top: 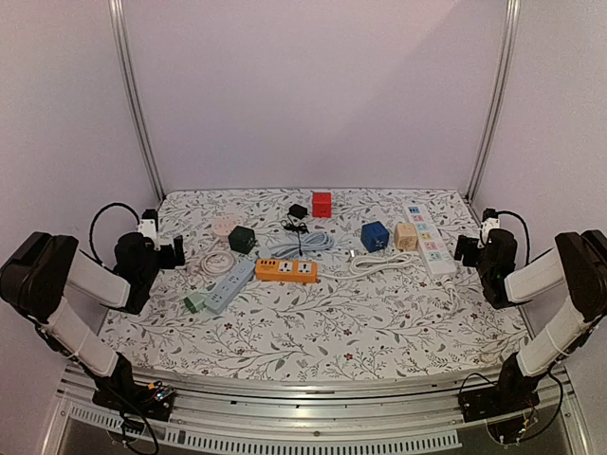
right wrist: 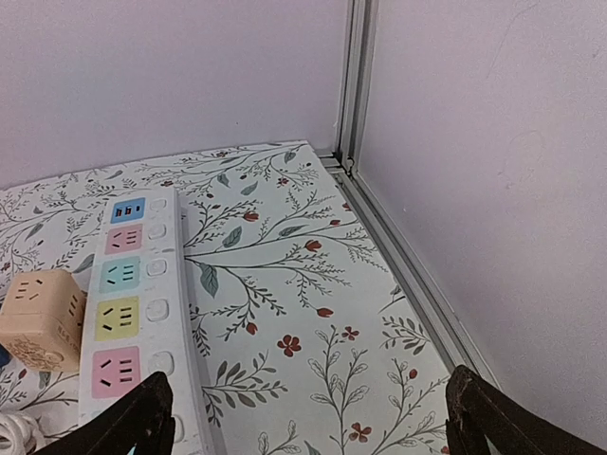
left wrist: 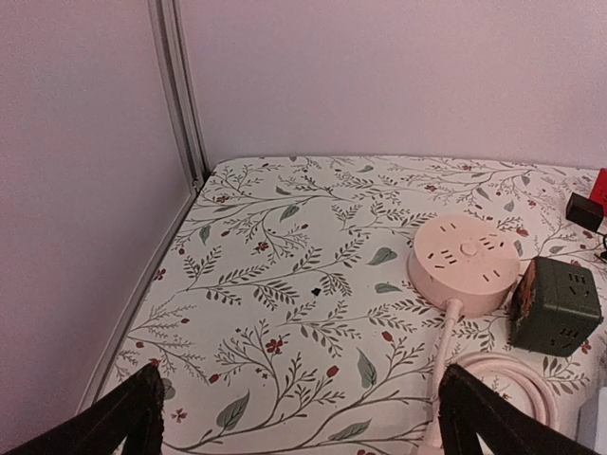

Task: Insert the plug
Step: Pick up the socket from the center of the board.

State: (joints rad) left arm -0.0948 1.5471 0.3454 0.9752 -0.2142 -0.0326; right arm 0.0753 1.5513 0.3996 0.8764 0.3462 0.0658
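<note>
A small black plug (top: pixel 297 210) with a thin black cord lies at the back middle of the table, beside a red cube socket (top: pixel 321 204); its corner shows in the left wrist view (left wrist: pixel 583 210). An orange power strip (top: pixel 285 270) lies mid-table. My left gripper (top: pixel 177 252) is open and empty at the table's left edge, near a round pink socket (left wrist: pixel 465 263) and a dark green cube socket (left wrist: pixel 558 305). My right gripper (top: pixel 462 249) is open and empty at the right edge, beside a white strip with coloured outlets (right wrist: pixel 128 303).
A light blue strip (top: pixel 229 284), a blue cube (top: pixel 375 236), a tan cube (top: pixel 406 236) and coiled white cords (top: pixel 379 262) lie on the floral cloth (top: pixel 313 332). Metal frame posts stand at the back corners (top: pixel 137 104). Walls close in on both sides.
</note>
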